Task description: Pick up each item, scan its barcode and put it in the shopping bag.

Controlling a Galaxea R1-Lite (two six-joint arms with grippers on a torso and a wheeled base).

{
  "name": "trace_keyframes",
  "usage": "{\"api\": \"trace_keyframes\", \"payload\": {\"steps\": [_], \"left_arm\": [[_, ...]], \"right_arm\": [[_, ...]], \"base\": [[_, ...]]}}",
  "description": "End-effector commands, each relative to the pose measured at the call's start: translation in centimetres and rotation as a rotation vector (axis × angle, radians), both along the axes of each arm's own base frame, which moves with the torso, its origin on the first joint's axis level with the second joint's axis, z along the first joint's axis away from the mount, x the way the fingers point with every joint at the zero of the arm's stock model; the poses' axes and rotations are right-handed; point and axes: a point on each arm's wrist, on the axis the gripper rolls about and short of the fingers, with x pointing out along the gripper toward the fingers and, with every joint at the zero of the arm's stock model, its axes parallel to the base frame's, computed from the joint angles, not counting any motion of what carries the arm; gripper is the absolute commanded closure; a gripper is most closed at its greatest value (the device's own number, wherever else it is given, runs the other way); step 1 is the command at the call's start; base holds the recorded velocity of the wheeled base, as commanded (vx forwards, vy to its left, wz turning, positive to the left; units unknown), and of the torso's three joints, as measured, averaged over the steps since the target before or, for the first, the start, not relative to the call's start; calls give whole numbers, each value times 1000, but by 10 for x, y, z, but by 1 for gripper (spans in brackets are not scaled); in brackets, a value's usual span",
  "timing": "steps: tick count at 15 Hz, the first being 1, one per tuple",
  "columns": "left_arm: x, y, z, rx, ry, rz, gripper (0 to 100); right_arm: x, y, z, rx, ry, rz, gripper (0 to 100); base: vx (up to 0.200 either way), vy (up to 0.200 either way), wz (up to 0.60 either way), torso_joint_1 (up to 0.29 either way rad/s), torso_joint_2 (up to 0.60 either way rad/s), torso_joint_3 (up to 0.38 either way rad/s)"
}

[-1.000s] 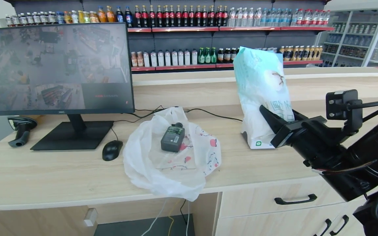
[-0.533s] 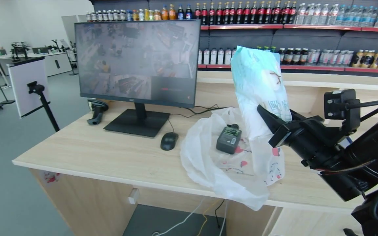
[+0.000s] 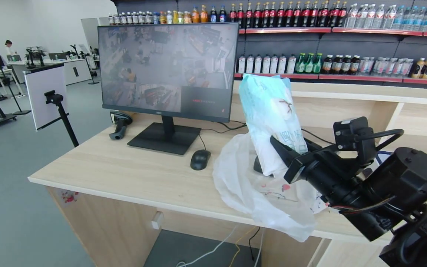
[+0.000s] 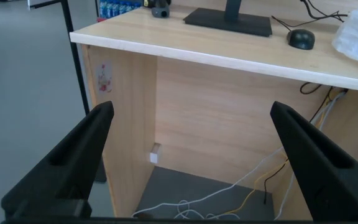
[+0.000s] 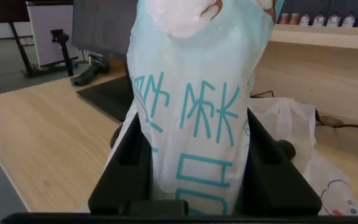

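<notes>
Leftward since a second ago goes my right pincer (image 5: 194, 124), carrying the tall blue-and-white pack (image 3: 269, 111) away from the white scanner box to above the white shopping bag (image 3: 243, 185); the monitor (image 3: 169, 70) stands far left; the bag lies crumpled at the near edge; the pack, pinched nearly upright, hides most of a dark item (image 3: 257, 165) in the bag; my left pincer (image 4: 191, 155) hangs spread, low before the counter's front; a mouse (image 3: 200, 160) sits just left of the bag.

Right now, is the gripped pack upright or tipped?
Upright, leaning slightly: the pack stands tall in the right gripper, over the shopping bag.
</notes>
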Motion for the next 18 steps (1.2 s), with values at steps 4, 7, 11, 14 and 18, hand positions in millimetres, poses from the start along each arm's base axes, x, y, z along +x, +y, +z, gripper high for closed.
{"api": "trace_keyframes", "payload": {"steps": [4,7,11,14,18], "left_arm": [[0,0,0,-1,-2,1,0],[0,0,0,-1,-2,1,0],[0,0,0,-1,-2,1,0],[0,0,0,-1,-2,0,0],[0,0,0,-1,-2,1,0]], "right_arm": [[6,10,-30,10,125,-138,100],[1,7,-40,8,172,-170,100],[-4,5,-46,-12,197,-164,100],[-4,5,-47,-14,201,-164,100],[-15,1,-57,-33,249,-155,100]], "base": [[0,0,0,0,0,0],[0,0,0,0,0,0],[0,0,0,0,0,0],[0,0,0,0,0,0],[0,0,0,0,0,0]]}}
